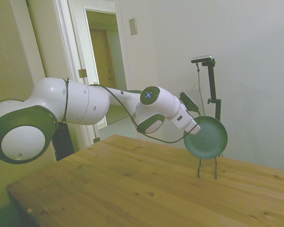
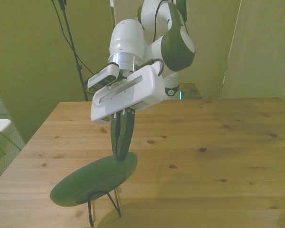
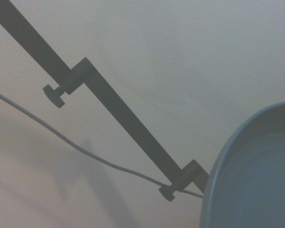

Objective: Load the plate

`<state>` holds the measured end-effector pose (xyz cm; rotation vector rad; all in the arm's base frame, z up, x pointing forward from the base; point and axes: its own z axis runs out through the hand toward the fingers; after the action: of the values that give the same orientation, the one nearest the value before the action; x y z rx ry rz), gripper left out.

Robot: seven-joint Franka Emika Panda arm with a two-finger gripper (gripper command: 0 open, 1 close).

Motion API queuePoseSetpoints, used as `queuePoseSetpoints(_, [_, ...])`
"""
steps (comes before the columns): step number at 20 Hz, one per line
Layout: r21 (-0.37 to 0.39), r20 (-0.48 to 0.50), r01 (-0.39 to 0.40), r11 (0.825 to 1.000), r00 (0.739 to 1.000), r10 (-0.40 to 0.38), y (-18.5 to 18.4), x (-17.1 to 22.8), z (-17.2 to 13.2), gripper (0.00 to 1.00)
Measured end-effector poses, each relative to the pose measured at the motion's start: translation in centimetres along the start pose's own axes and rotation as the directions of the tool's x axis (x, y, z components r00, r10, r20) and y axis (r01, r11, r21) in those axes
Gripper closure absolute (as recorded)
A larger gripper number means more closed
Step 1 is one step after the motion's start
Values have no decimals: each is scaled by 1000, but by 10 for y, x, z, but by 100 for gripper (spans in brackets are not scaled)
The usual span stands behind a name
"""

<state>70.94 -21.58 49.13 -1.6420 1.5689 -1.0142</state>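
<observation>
1. Plate point(image 2: 92, 183) stood on edge, tilted, over a thin wire stand point(image 2: 104, 205) near the table point(image 2: 218, 142) edge closest to the front camera — you saw its green rim point(image 3: 218, 156) at the wrist too.
2. Gripper point(image 2: 122, 154) pinched its upper rim — fingers point(image 2: 126, 133) narrow, clamped on it.

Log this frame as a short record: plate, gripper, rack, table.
plate: green plate, on edge and tilted, over the wire rack
gripper: gripper pinching the plate's upper rim, fingers closed on it
rack: thin dark wire rack near the table's edge; whether the plate rests in it cannot be told
table: wooden table
</observation>
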Motion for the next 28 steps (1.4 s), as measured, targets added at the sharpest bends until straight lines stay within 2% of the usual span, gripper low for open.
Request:
queuePoseSetpoints(8, [4, 7, -12, 1000, 1000, 12, 7, 15, -1, 100])
queuePoseSetpoints(16, [-26, 14, 0, 1000, 1000, 0, 30, 25, 7, 100])
queuePoseSetpoints(22, [28, -6, -9, 1000, 1000, 9, 23, 25, 0, 100])
queuePoseSetpoints(28, [86, -25, -21, 996, 999, 23, 31, 26, 5, 100])
